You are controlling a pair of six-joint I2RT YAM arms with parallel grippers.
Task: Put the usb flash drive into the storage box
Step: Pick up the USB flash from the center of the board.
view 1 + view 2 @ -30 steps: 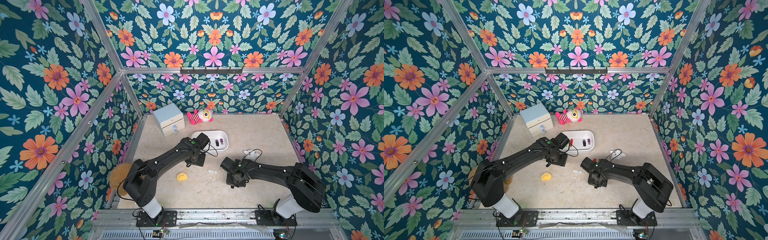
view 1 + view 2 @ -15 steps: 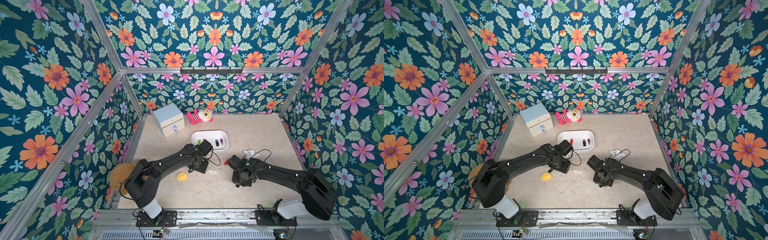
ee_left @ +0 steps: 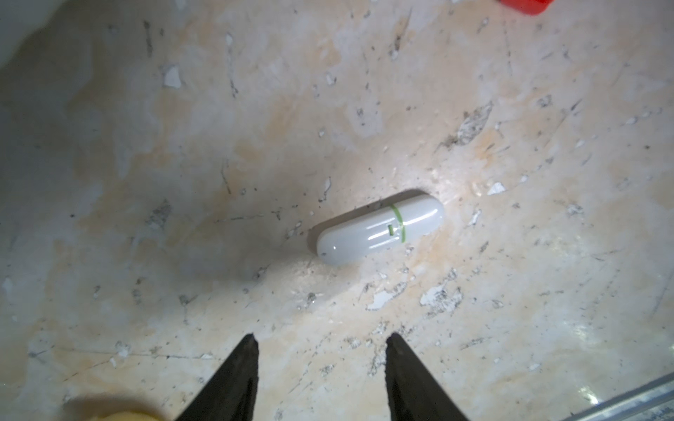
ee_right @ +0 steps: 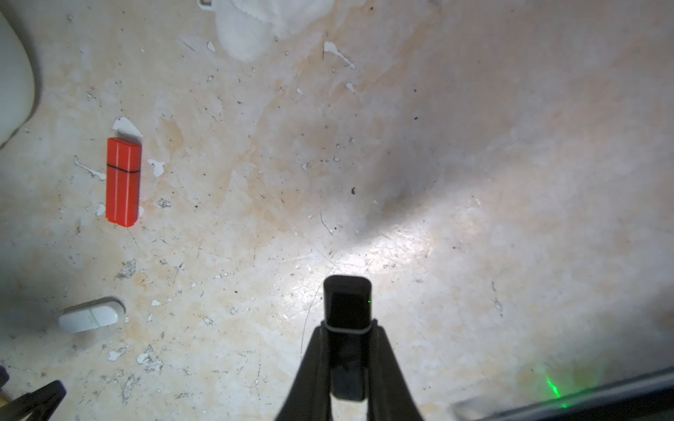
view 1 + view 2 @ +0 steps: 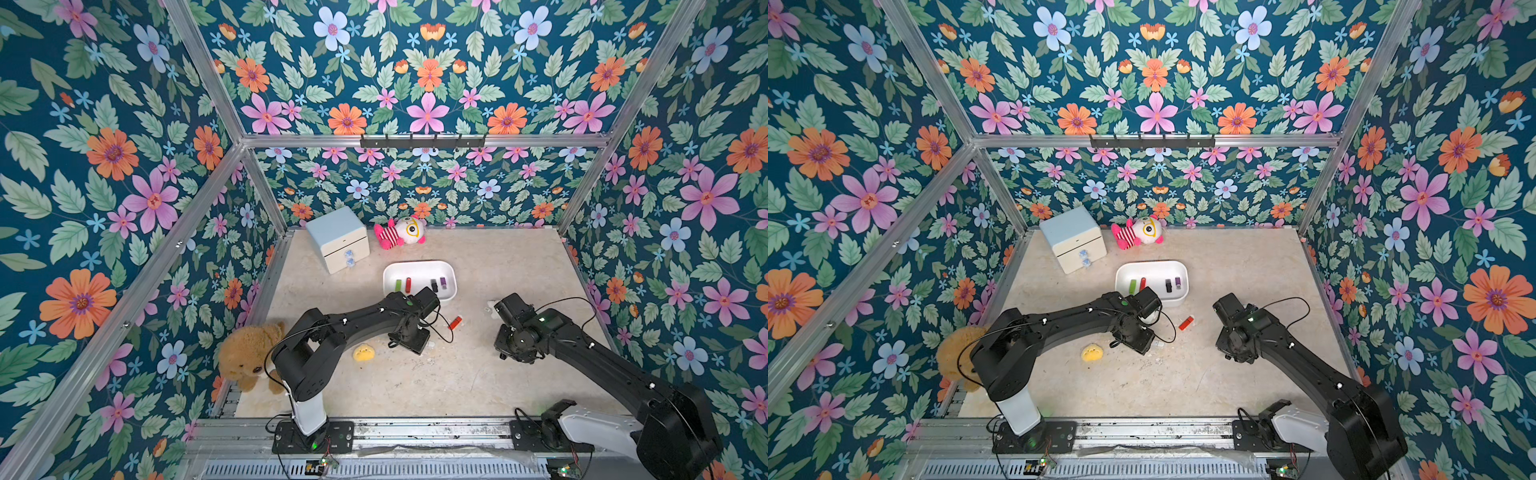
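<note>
White usb flash drive [image 3: 379, 227], green band, flat on beige tabletop [image 3: 510, 109].

The location was a robotics laboratory test cell, not a domestic room. An open frame of aluminium profiles [image 5: 291, 140] carried floral printed wall panels [image 5: 428, 75] around a marble-patterned tabletop [image 5: 457, 374]. Two black robot arms, left arm [image 5: 357, 316] and right arm [image 5: 602, 357], were bolted to a metal base rail [image 5: 415, 432] with exposed cabling. Staged props comprised a plush bear [image 5: 245, 357], a striped plush doll [image 5: 399, 237], a small drawer cabinet [image 5: 338, 237] and a white storage box [image 5: 420, 272].
</note>
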